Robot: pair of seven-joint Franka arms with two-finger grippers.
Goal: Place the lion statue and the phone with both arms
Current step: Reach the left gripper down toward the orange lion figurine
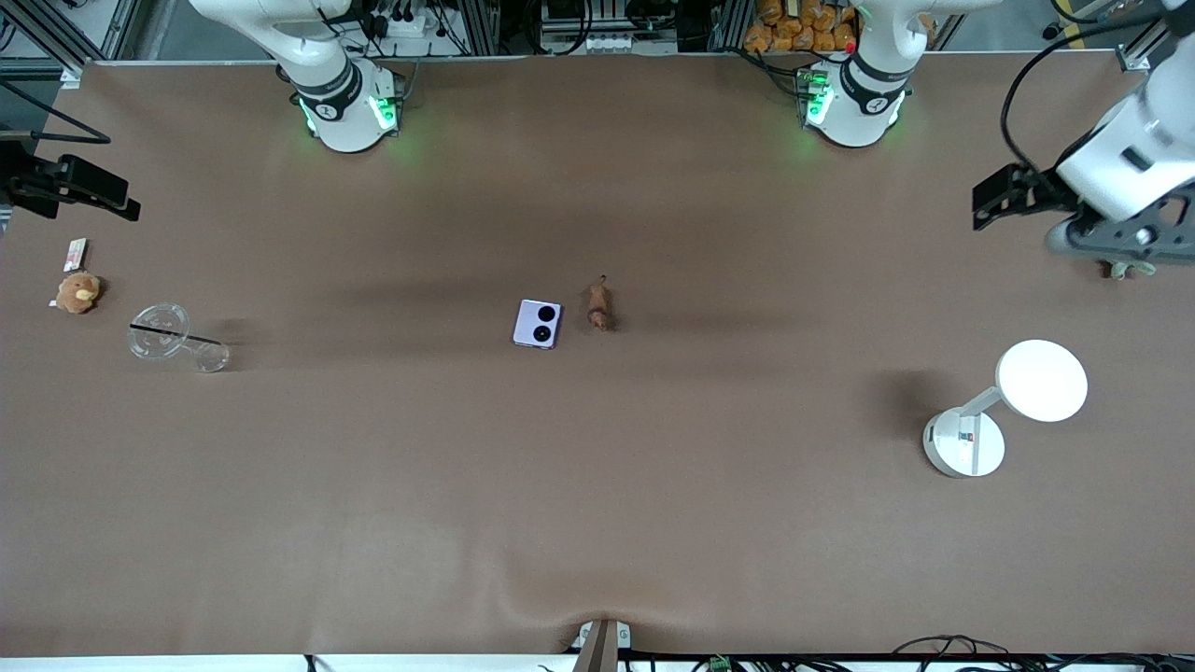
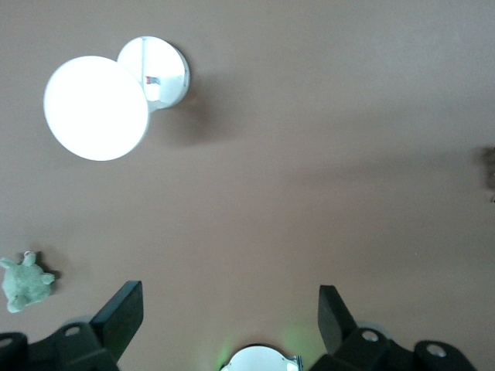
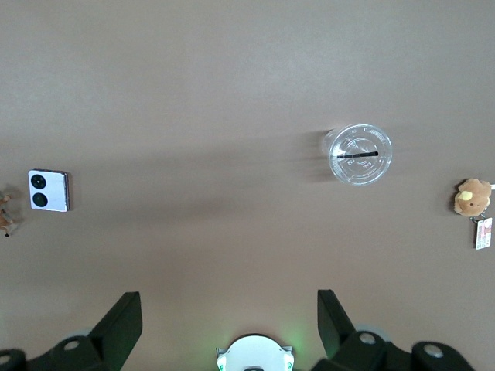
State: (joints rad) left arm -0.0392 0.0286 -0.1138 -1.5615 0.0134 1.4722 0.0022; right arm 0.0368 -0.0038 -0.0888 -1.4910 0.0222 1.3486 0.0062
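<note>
Phone (image 1: pixel 537 324) and lion (image 1: pixel 598 306) lie side by side in the middle of the table (image 1: pixel 597 485), close together but not touching, the lion toward the left arm's end. The phone lies flat with its two black camera circles facing up; the lion lies stretched out with its thin tail pointing toward the robots' bases.

Both arms are up high at the table's ends. The left gripper (image 2: pixel 230 313) hangs with its fingers (image 2: pixel 124 313) spread wide and nothing between them, over the left arm's end of the table, beside a small green plush (image 2: pixel 25 281). A white lamp (image 1: pixel 1004 411) with a round glowing head stands at that same end, nearer the front camera than the plush.

The right gripper (image 3: pixel 230 313) is just as wide and holds nothing, over the right arm's end. At that end a clear cup (image 1: pixel 173 338) stands upright with a dark straw through its lid, and a tan plush (image 1: pixel 77 292) with a tag sits just beside it, closer to the table's edge.
</note>
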